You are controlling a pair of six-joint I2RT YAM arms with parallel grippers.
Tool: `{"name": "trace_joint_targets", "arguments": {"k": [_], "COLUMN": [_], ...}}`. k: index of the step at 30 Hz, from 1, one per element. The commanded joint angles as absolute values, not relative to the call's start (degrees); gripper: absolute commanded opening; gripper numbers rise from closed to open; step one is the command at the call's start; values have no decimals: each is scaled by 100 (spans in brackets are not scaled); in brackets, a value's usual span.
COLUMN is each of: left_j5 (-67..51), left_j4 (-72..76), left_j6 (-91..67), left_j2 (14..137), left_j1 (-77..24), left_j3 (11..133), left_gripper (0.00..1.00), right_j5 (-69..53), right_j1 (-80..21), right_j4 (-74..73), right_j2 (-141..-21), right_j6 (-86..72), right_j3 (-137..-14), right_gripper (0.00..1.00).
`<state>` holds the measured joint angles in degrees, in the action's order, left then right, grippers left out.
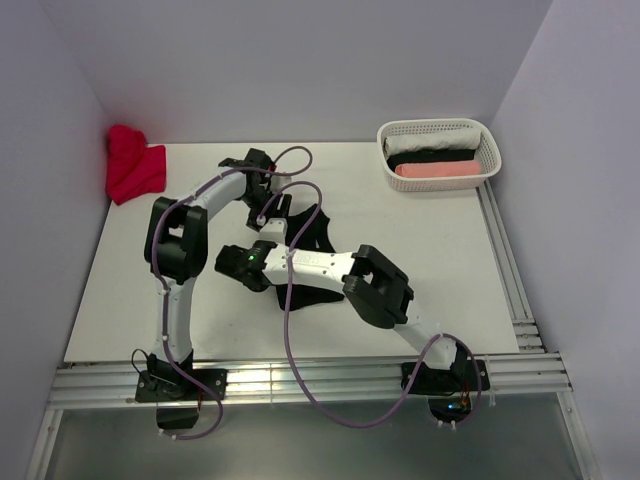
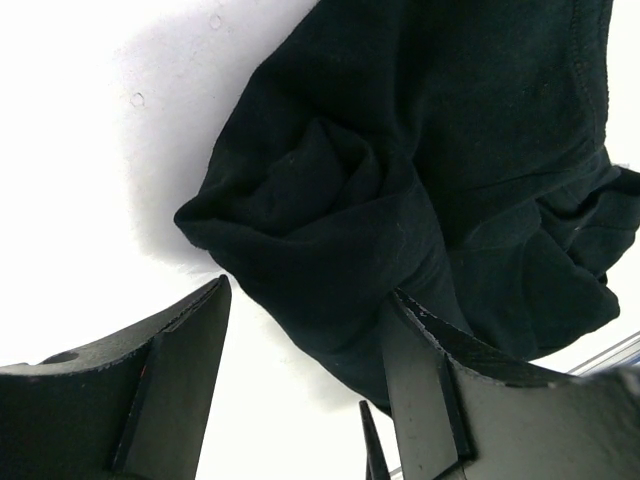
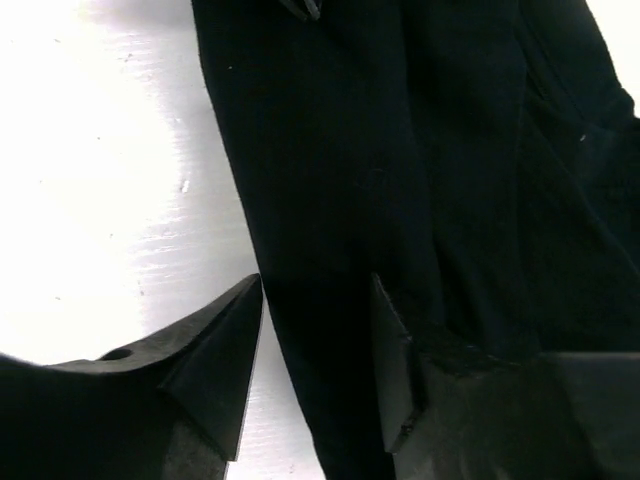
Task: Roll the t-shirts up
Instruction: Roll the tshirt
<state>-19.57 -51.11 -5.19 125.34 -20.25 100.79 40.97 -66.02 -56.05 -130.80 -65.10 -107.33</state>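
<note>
Two grippers stand spread over the black t-shirt [image 2: 400,150] mid-table: the left gripper [image 2: 305,300] straddles its rolled end, the right gripper [image 3: 315,285] its long folded edge. Bare table [image 1: 120,300] lies open at left, with a red t-shirt [image 1: 133,165] in the far-left corner and a basket [image 1: 435,124] far right.

One t-shirt [image 1: 312,232] is laid at the middle of the table [image 1: 440,270]. A bunched t-shirt [image 1: 132,165] is set in the far left corner, against the wall. A basket [image 1: 437,127] is placed at the far right corner, and three rolled t-shirts [image 1: 436,170] are laid in it, one behind the other.
</note>
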Motion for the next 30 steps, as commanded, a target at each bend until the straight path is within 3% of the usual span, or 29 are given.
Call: {"name": "trace_joint_targets", "arguments": {"k": [1,4,5,10,18,30], "left_j5": [-1608,-1643,-1644,-1679,-1889,-3190], "left_j4": [-4965,-5010,-5018,-5045,-5106,-5370], "left_j6": [-334,-299,-290,-237,-62,308], "left_j2": [12647,12691,12691,12683,12481,12156], "left_j1": [-1986,-1986,-1986,-1986,-1969,-1486], "left_j3": [10327,10380,10389,10441,10582,10670], "left_gripper": [66,66,66,67,75,81], "right_j5": [3780,3630,3604,3560,2401,766], "right_j1": [-6636,-6618,-6627,-6583,-6197,-5309], "right_j4": [-6232,-5925,-5880,-5547,-2358,1974], "right_j2": [-13386,-13351,-13333,-13044,-11314,-10196], "right_j6": [-6557,-6329,-6311,-6232,-6090,-7460], "right_j3": [-10696,-10644,-10635,-10451,-8123,-5100], "right_gripper": [53,34,21,13,10,7]}}
